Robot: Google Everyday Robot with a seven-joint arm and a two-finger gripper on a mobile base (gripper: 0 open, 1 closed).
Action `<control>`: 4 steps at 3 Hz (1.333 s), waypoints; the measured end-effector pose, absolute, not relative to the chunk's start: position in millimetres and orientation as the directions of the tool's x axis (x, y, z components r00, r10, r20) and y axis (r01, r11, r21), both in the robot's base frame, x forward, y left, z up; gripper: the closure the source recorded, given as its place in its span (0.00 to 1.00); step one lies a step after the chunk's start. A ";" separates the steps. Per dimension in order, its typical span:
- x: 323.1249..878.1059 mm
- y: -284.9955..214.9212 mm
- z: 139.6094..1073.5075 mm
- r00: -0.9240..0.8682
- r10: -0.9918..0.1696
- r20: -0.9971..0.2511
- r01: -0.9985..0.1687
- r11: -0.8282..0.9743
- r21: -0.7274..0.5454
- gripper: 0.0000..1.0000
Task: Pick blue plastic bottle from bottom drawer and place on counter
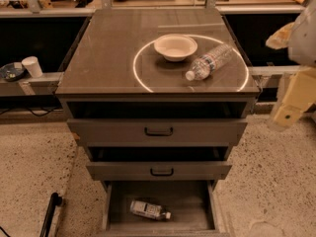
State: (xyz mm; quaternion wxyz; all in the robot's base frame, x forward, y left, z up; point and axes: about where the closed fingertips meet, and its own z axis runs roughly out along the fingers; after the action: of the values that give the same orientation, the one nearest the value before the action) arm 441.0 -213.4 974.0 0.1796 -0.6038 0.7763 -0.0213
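The blue plastic bottle (pixel 148 210) lies on its side on the floor of the open bottom drawer (pixel 190 206), cap pointing right. The counter (pixel 106 58) is the dark glossy cabinet top with a thin white circle. My gripper (pixel 292 98) shows as a blurred cream shape at the right edge of the camera view. It hangs beside the cabinet higher than the counter, well above and to the right of the bottle, and holds nothing that I can see.
A white bowl (pixel 175 47) and a clear water bottle (pixel 210 61) on its side sit inside the circle. The two upper drawers (pixel 158 131) are pulled partly out. A paper cup (pixel 33 66) stands on a ledge at left. A black pole (pixel 49 215) lies on the floor.
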 end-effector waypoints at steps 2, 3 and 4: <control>439.6 -143.7 820.9 -0.179 -0.851 -0.494 -0.972 0.229 -0.042 0.00; 421.3 -121.5 748.9 -0.189 -0.819 -0.542 -0.982 0.162 0.098 0.00; 419.7 -121.1 740.8 -0.195 -0.816 -0.543 -0.981 0.157 0.116 0.00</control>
State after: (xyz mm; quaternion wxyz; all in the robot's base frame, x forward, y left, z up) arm 419.7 -121.1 740.8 0.1807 -0.6082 0.7388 0.2272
